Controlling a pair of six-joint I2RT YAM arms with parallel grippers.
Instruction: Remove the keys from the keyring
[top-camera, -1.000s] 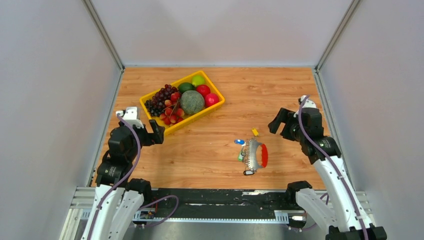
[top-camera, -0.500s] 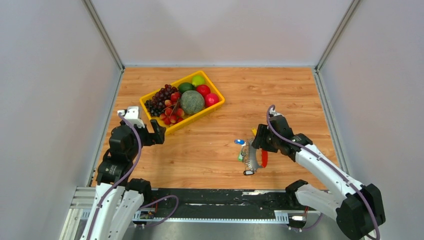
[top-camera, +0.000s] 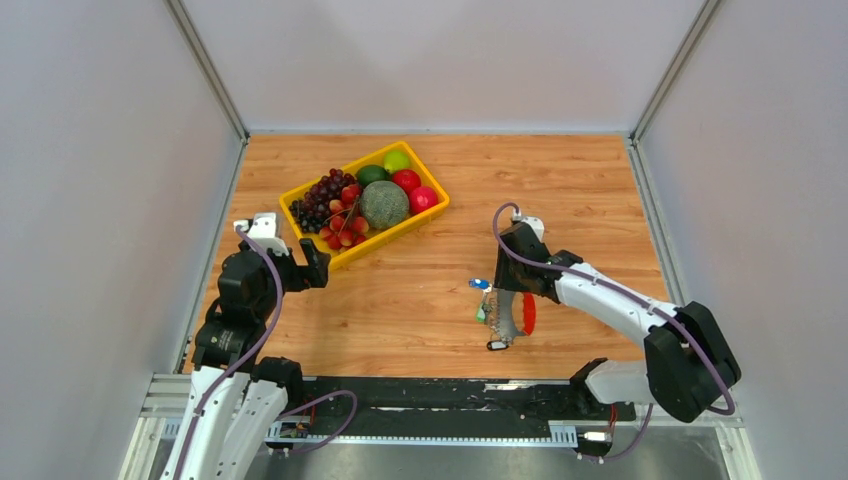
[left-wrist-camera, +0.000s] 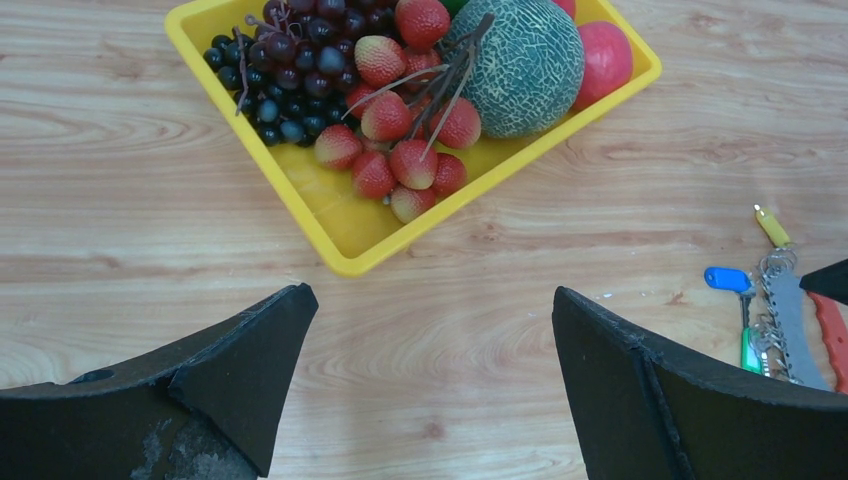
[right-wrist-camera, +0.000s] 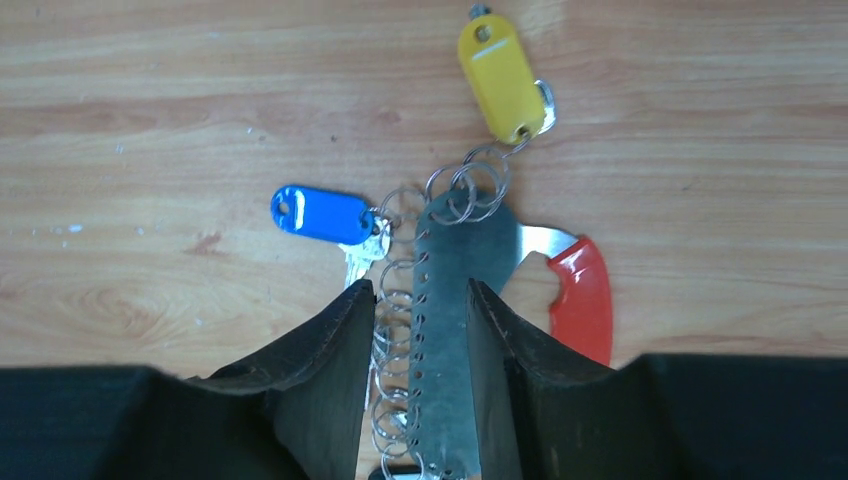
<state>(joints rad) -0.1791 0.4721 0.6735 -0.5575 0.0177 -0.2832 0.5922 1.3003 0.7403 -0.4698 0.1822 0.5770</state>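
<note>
The keyring (right-wrist-camera: 450, 250) is a curved grey metal plate with a row of wire rings and a red handle (right-wrist-camera: 585, 295), lying flat on the wooden table (top-camera: 420, 300). Keys hang off it: blue head (right-wrist-camera: 320, 215), yellow head (right-wrist-camera: 500, 75), and a green one (top-camera: 481, 313). My right gripper (right-wrist-camera: 420, 295) is down over the plate, both fingers still above it. My left gripper (left-wrist-camera: 432, 295) hangs wide open over bare wood near the tray, holding nothing. The keyring (left-wrist-camera: 790, 310) shows at the right edge of the left wrist view.
A yellow tray (top-camera: 345, 258) with grapes, strawberries, a melon and other fruit stands at the back left of the table. Grey walls close in the left, right and back sides.
The right arm swung in from the right side and came down over the keyring, its jaws narrowing above the grey plate. The left arm has not moved.
</note>
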